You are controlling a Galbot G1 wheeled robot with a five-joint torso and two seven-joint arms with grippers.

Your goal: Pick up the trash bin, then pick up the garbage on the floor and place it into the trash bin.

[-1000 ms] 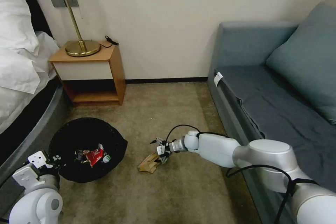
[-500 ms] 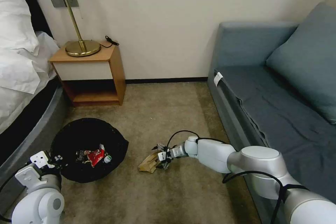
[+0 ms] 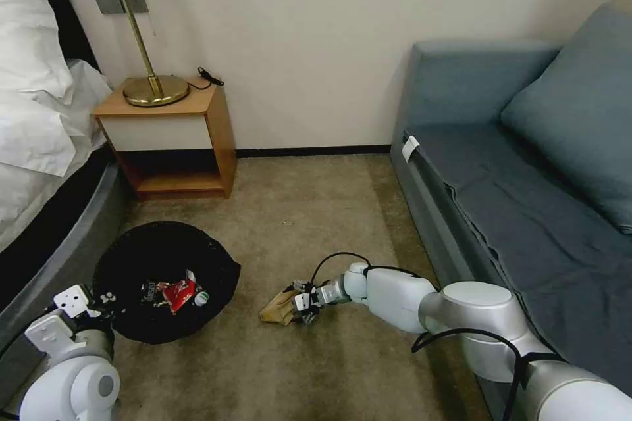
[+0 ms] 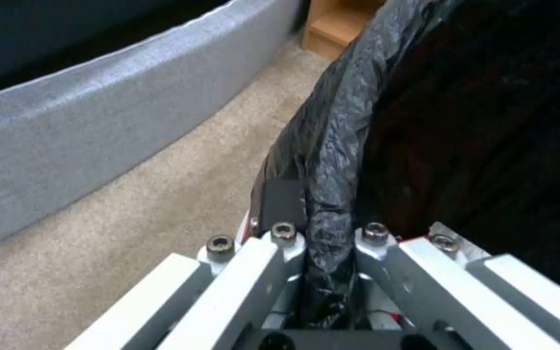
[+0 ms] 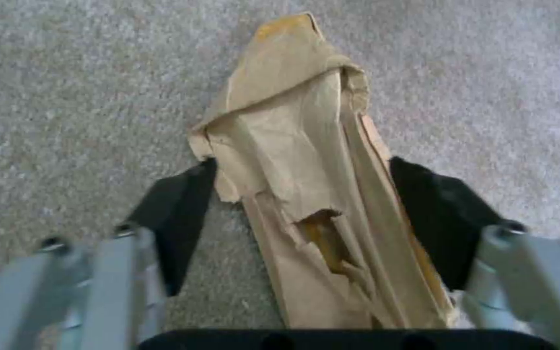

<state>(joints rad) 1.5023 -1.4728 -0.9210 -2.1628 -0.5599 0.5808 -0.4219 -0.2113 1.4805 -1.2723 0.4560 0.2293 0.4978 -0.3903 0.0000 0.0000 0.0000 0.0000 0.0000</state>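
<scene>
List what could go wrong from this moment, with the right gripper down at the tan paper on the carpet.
1. The right gripper is open with its fingers on either side of the crumpled tan paper; the paper is torn and flimsy, so it might rip or slip when squeezed.
2. The left gripper pinches just the bag-covered rim of the trash bin; the plastic could slide and the bin sag.

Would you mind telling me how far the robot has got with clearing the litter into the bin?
Done: the left gripper is shut on the rim of the trash bin, which already holds a red wrapper and other bits. In hand: the right gripper is open, fingers on either side of the crumpled paper on the carpet. Left: closing on that paper, lifting it and dropping it into the bin.
</scene>
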